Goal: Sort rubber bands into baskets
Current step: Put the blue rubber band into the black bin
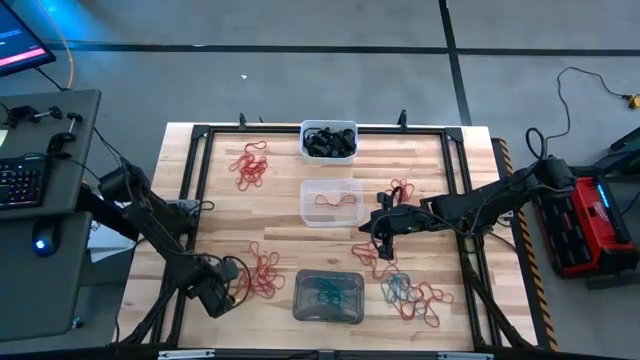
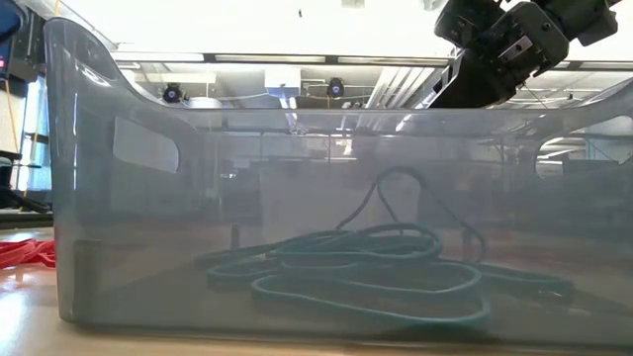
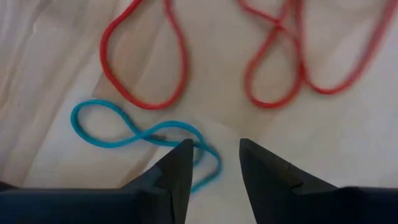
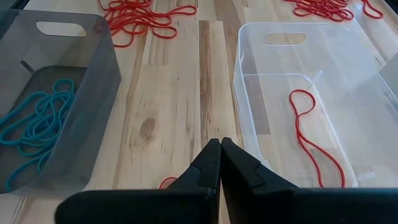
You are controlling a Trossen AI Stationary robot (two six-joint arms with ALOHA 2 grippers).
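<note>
beside the grey basket (image 1: pixel 328 297), left tool (image 3: pixel 211 163) straddles a teal band (image 3: pixel 134 130).

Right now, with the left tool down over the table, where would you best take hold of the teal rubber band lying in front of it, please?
Grip the teal rubber band at its narrow crossing, straight down from above. It lies flat on the wood in a figure-eight, so the two strands run close there and the open fingers can pinch both. The red bands lie apart, so they should stay clear.

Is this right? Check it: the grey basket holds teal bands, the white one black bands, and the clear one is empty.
Not quite. The clear basket holds one red rubber band, as the right wrist view shows. The rest stands: teal bands in the grey basket, black bands in the white basket.
</note>
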